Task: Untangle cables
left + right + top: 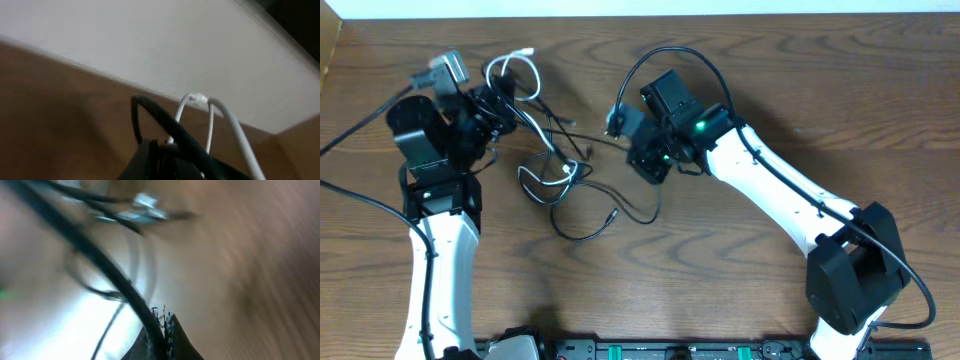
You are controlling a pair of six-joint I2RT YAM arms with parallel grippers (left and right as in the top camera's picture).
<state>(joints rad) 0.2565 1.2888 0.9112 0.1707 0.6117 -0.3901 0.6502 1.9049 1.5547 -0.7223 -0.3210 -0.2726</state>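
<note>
The left gripper (165,152) sits closest to its wrist camera. It is pressed together on the thin, flexible black and white cables (220,120). A black strand and a white loop rise from between its fingers (the top of the loop carries a small white plug (197,98)).

In the right wrist view, the right gripper (162,327) is likewise closed and pinches a black strand that runs diagonally down to its fingertips. The picture is blurred; a small silvery plug end (147,202) shows near the top.

From overhead, the brown wooden worktop (800,70) carries the loose tangle of cables (555,170) left of centre, nearer the far edge. The left gripper (485,100) holds its part near the far left corner. The right gripper (618,122) stands just right of the tangle, about midway along the far edge. Slack strands lie on the wood between the two grippers.
</note>
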